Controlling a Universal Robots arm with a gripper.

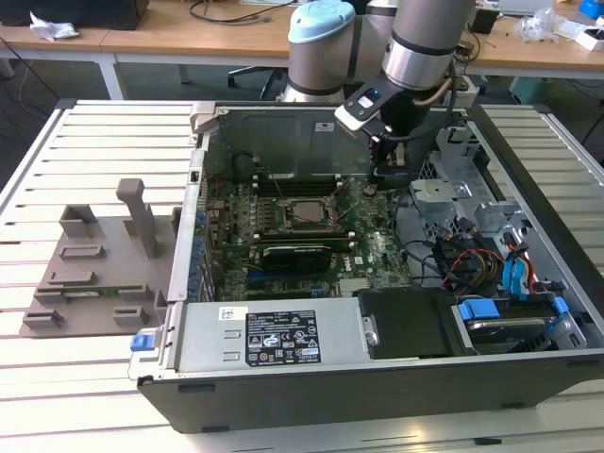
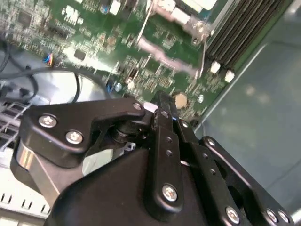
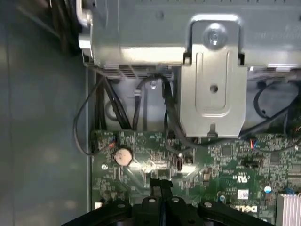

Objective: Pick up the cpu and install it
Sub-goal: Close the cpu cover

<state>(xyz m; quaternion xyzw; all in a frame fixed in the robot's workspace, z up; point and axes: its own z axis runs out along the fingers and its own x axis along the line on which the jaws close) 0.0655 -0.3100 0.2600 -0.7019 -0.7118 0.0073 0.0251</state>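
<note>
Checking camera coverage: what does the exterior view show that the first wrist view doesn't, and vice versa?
Exterior view: the whole computer case, the graphics card, the grey fixture beside the case. First wrist view: black cables beside a metal bracket. Both: the green motherboard, with the gripper over it, fingers shut.

Setting: a robotics laboratory or test workshop given over to computer assembly.
Work surface: a pale slatted metal bench (image 1: 94, 132) carries an opened desktop computer case (image 1: 377, 387), its green motherboard (image 1: 377, 250) exposed.
Equipment: an industrial robot arm (image 1: 429, 38) with a black pincer (image 3: 161, 184) reaches into the case. A grey moulded parts fixture (image 1: 94, 274) lies beside it.
Background: long wooden desks (image 1: 189, 33) strewn with cables (image 1: 226, 9).
</note>
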